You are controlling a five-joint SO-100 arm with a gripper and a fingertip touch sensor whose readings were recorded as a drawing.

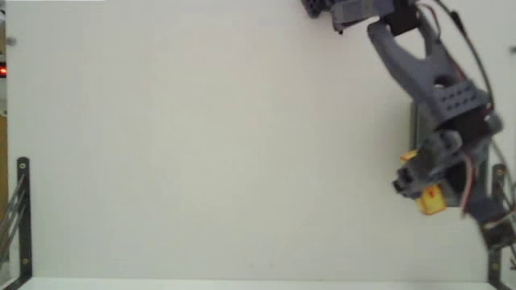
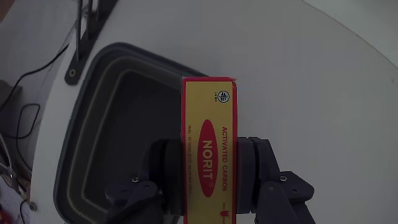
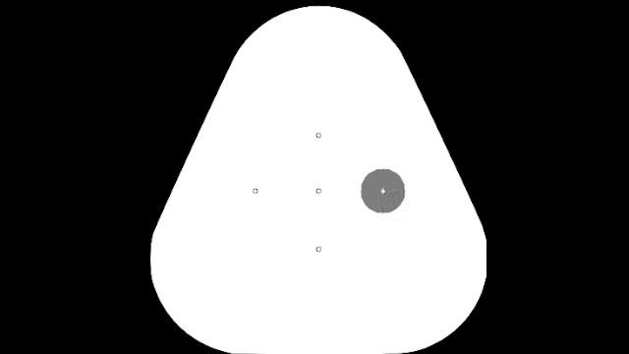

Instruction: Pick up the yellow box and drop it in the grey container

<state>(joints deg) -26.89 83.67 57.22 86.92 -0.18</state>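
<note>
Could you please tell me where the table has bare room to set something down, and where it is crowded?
In the fixed view the white table is bare from the left bracket across to the arm. The right edge is crowded: the gripper, jaws shut on the yellow box, hangs by the grey container.

The grey arm [image 1: 427, 60] reaches in from the top of the fixed view and bends down along the right side of the scene, wires looping beside its upper joints. Its gripper [image 1: 426, 192] hangs at the lower right, jaws clamped on the yellow box [image 1: 432, 200]. In the wrist view the gripper [image 2: 208, 168] fills the bottom of the picture, one dark finger [image 2: 165, 171] pressed flat to the left face of the yellow box [image 2: 208, 134] and the other to its right face.
</note>
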